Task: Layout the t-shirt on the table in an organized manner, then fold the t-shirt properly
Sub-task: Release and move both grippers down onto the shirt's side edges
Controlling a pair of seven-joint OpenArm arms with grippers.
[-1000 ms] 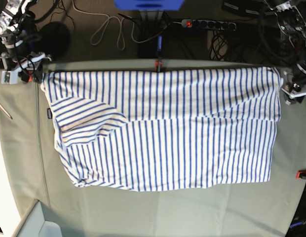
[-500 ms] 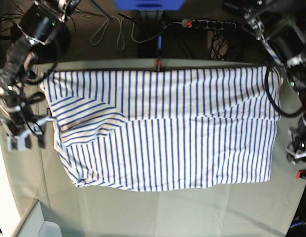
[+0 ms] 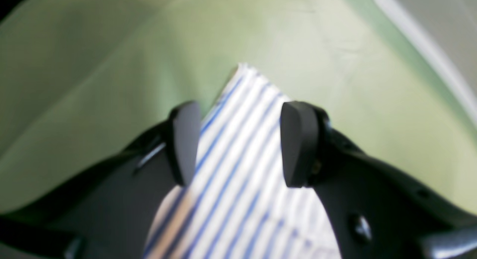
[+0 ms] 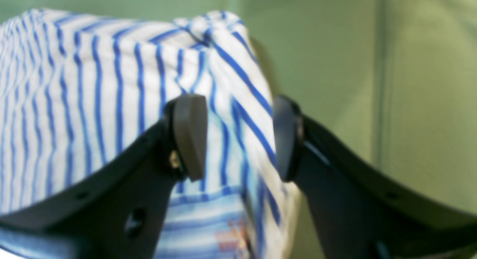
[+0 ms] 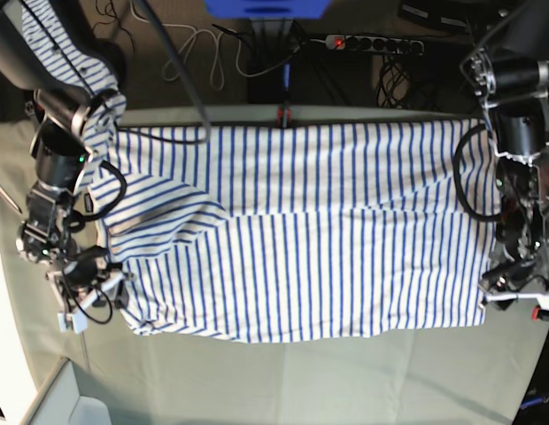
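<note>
While both sets of jaws stand open over corners of the white blue-striped cloth t-shirt (image 5: 301, 235), only its top layer might be pinched.

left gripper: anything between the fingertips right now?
No. In the left wrist view a corner of the t-shirt lies below the open left gripper fingertips, over the table.
</note>
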